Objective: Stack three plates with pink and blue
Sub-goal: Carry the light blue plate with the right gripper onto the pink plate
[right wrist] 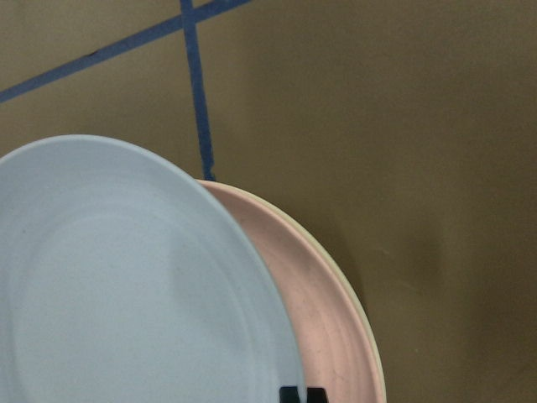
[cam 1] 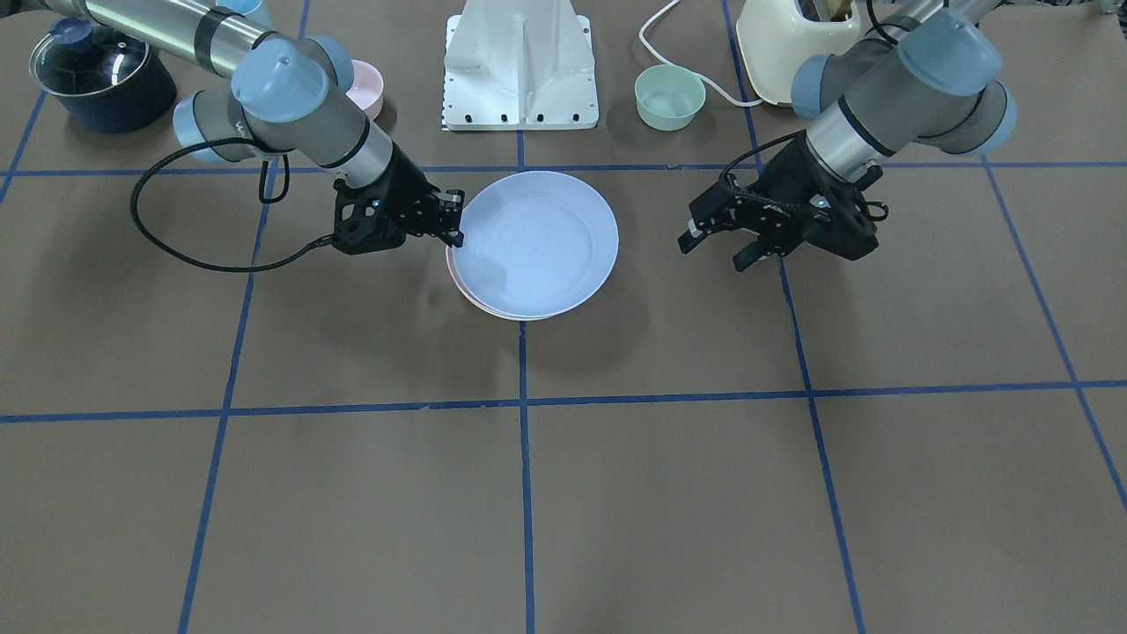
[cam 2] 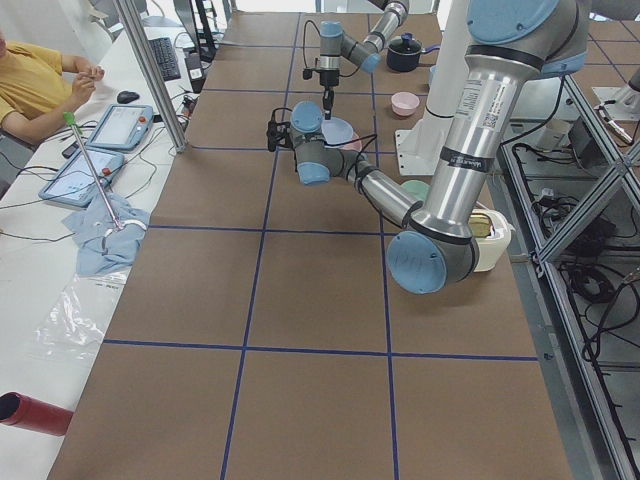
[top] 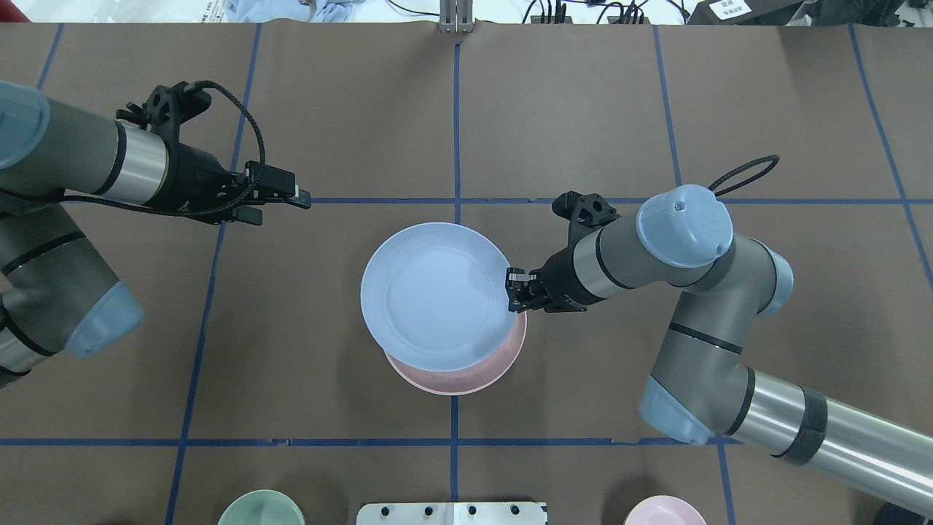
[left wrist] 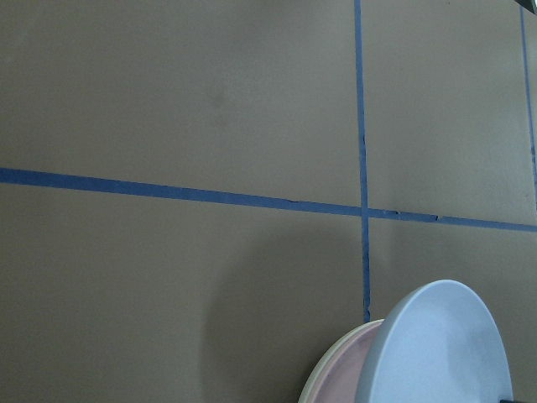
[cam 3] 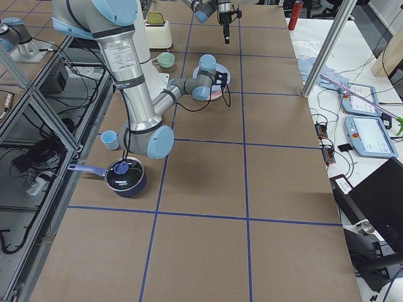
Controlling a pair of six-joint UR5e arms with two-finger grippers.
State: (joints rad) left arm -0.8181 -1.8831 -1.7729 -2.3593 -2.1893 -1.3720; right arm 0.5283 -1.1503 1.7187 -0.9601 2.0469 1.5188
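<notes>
The light blue plate point(cam 1: 537, 242) point(top: 434, 295) is held slightly tilted over the pale pink plate point(top: 474, 375) point(right wrist: 323, 311), offset so that the pink plate's near rim shows. A cream-white plate rim point(right wrist: 367, 336) point(left wrist: 309, 386) peeks out under the pink one. My right gripper point(cam 1: 453, 227) point(top: 512, 288) is shut on the blue plate's rim. Its fingertips point(right wrist: 300, 393) show at the bottom of the right wrist view. My left gripper point(cam 1: 718, 248) point(top: 288, 200) is open and empty, hovering to the side, well apart from the plates.
A green bowl point(cam 1: 669, 97) point(top: 261, 510), a small pink bowl point(cam 1: 365, 86) point(top: 663, 512), a lidded dark pot point(cam 1: 101, 75), a cream toaster point(cam 1: 792, 40) and the white robot base point(cam 1: 519, 70) stand along the robot's side. A small blue cup point(cam 3: 109, 139) stands near the pot.
</notes>
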